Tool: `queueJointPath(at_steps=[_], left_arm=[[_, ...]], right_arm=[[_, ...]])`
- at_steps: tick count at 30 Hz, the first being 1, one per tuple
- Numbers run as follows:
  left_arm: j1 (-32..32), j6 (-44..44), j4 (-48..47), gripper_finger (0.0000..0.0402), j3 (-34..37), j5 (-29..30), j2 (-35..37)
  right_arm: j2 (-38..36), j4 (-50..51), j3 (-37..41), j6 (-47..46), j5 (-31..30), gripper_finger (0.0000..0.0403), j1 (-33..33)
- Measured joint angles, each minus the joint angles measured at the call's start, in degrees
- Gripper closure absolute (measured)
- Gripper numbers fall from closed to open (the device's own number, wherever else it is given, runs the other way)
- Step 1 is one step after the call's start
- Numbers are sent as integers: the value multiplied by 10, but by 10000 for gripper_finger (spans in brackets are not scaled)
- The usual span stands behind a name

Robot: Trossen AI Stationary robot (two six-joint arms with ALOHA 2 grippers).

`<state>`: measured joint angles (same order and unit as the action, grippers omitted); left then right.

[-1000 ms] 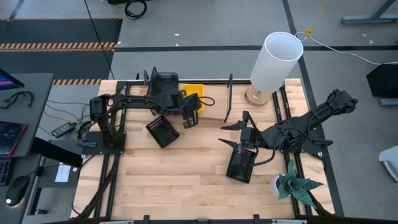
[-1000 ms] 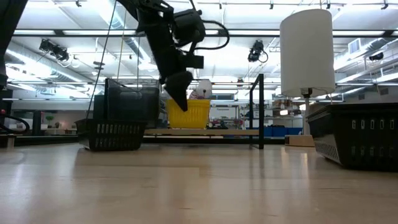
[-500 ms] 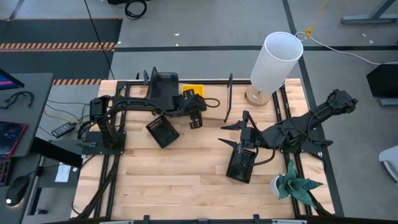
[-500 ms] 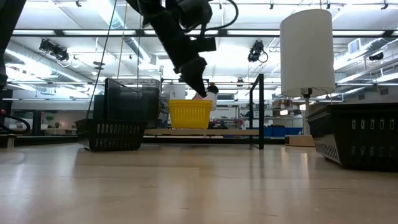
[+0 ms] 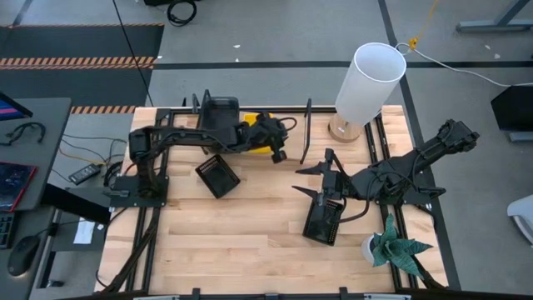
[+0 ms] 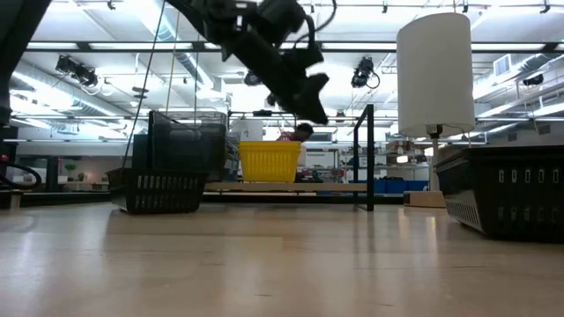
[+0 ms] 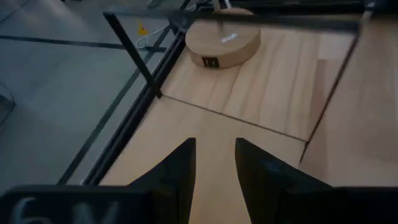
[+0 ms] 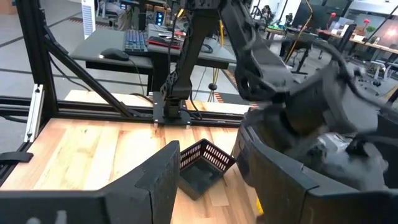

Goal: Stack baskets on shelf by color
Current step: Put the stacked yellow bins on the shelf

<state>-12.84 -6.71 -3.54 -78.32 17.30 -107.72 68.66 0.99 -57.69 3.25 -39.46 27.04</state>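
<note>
My left gripper (image 5: 281, 152) (image 6: 313, 106) hangs open in the air above the right half of the shelf (image 5: 291, 148), just right of the yellow basket (image 6: 269, 161), which stands on the plank. In the high view my left arm covers most of that yellow basket (image 5: 258, 122). A smoky grey basket (image 5: 218, 111) (image 6: 185, 141) sits on the shelf's left part. One black basket (image 5: 218, 176) (image 6: 159, 190) rests on the table in front of the shelf. My right gripper (image 5: 316, 178) waits open above a second black basket (image 5: 323, 219) (image 6: 507, 198).
A tall white lamp (image 5: 369, 82) on a round wooden base (image 7: 224, 42) stands at the table's far right, just past the shelf's upright end loop (image 5: 306, 132). A small potted plant (image 5: 396, 247) sits at the near right edge. Bare tabletop (image 5: 250, 233) lies near the middle front.
My left gripper has risen from the yellow basket's rim and swung toward the table's right along the shelf, tipping to a more level pose. The yellow basket stays on the plank. My right arm has kept still.
</note>
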Motion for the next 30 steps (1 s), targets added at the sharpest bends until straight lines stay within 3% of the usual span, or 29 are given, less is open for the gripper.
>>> queueJointPath(at_steps=[8,16,30], left_arm=[[-7,0,-57,283,1,49,-30],[-8,1,-93,283,0,52,-29],[8,-17,-71,283,1,56,2]], right_arm=[[0,0,0,6,0,208,1],[0,-2,0,8,0,208,1],[0,-1,0,8,0,208,2]])
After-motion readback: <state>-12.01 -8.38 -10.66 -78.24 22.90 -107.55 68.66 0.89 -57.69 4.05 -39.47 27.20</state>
